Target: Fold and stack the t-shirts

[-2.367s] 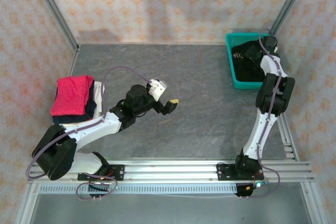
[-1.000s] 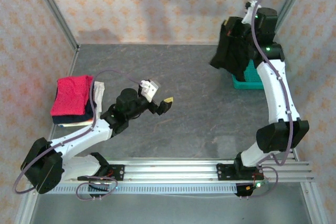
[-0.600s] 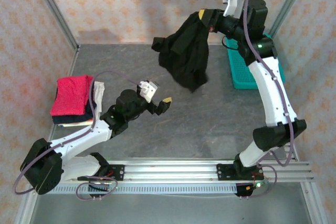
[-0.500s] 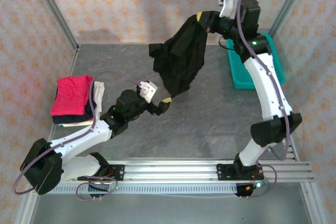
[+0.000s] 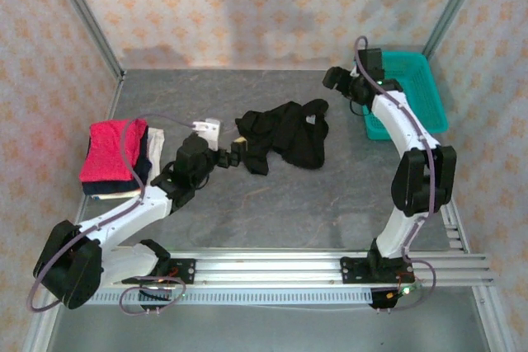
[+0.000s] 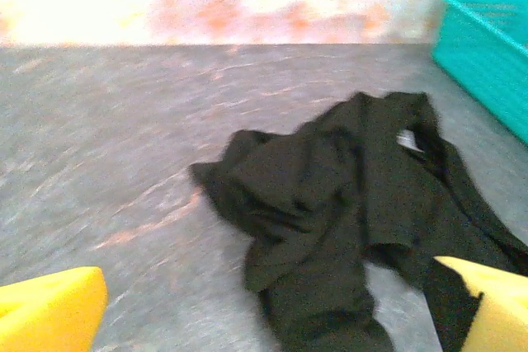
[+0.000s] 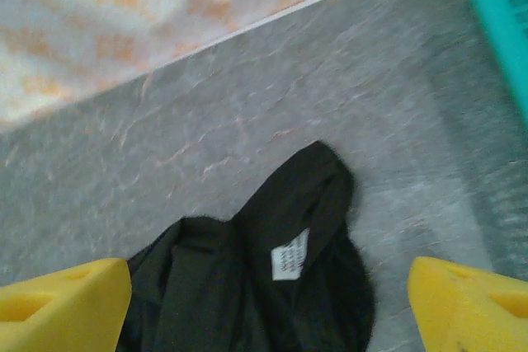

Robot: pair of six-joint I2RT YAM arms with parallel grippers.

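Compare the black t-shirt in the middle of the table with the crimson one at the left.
The black t-shirt lies crumpled and loose; the crimson t-shirt is folded neatly. The black t-shirt rests directly on the table; the crimson t-shirt tops a stack of folded garments. Both are soft cloth tees.

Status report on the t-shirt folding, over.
Left claw open, right claw open, both empty. Black t-shirt crumpled mid-table, unfolded. Crimson t-shirt folded at left. Teal basket far right, not in the way.
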